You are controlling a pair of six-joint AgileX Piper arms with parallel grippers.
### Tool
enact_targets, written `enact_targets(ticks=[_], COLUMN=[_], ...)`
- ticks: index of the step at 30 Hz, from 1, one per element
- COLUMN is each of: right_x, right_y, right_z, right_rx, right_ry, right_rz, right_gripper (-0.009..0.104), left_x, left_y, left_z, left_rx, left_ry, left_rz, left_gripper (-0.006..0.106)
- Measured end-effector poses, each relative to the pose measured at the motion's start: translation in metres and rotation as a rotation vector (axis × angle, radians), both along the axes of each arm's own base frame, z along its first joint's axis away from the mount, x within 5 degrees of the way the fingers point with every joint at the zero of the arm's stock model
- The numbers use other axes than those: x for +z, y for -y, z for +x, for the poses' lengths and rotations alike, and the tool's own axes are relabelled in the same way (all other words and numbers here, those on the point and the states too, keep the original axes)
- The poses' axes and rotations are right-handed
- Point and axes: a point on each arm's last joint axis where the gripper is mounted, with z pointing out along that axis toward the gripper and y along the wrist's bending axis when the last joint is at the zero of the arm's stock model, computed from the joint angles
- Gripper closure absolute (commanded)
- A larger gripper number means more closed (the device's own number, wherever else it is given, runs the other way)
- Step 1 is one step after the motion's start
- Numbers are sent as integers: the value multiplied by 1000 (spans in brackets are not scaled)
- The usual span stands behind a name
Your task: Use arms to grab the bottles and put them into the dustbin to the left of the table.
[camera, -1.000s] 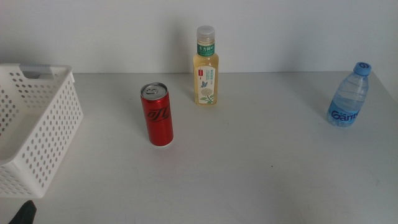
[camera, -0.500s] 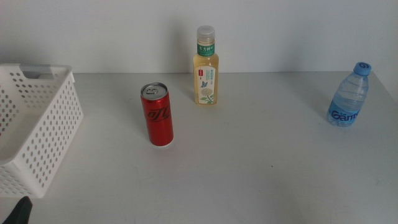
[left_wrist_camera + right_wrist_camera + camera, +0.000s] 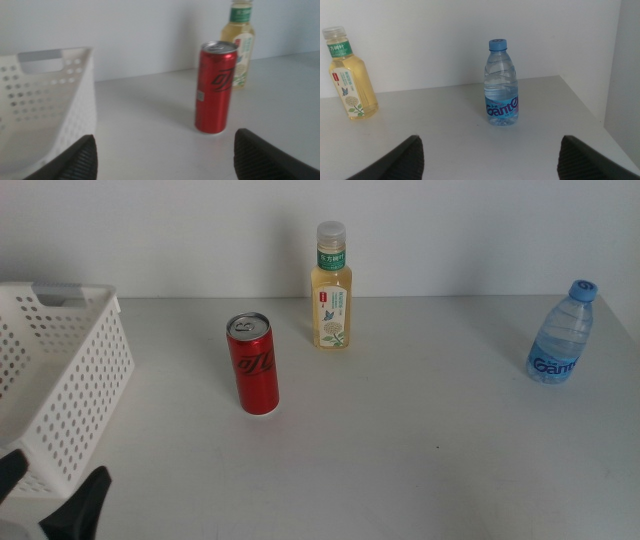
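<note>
A slim red soda can (image 3: 253, 366) stands left of the table's middle, also in the left wrist view (image 3: 215, 87). A yellowish tea bottle (image 3: 331, 287) stands behind it near the wall. A clear water bottle with a blue cap (image 3: 560, 335) stands at the far right, upright before the right gripper (image 3: 490, 157), which is open and out of the middle view. The left gripper (image 3: 50, 500) is open and empty at the bottom left corner, in front of the white dustbin (image 3: 60, 395), well short of the can.
The dustbin's perforated wall (image 3: 47, 107) stands close beside the left gripper. A white wall runs behind the grey-white table (image 3: 420, 440). The table's right edge (image 3: 592, 117) lies close to the water bottle.
The left gripper has risen into the middle view at the bottom left, its two open fingers now showing beside the dustbin. The can and both bottles have not moved.
</note>
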Motion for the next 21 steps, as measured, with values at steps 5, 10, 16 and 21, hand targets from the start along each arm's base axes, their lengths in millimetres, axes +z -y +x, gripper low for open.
enact_targets(ticks=[5,10,16,21], right_x=[0,0,0,0], right_y=[0,0,0,0], right_z=[0,0,0,0], right_rx=[0,0,0,0], right_ry=[0,0,0,0], right_rz=[0,0,0,0], right_gripper=[1,1,1,1], left_x=[0,-8,-17,-21], left_y=[18,33,41,45], left_z=[16,32,48,57], left_rx=[-139,-190,-187,-175], left_ry=[-1,-35,-21,17], left_rz=[-6,-30,-24,-22], left_gripper=[7,7,7,7])
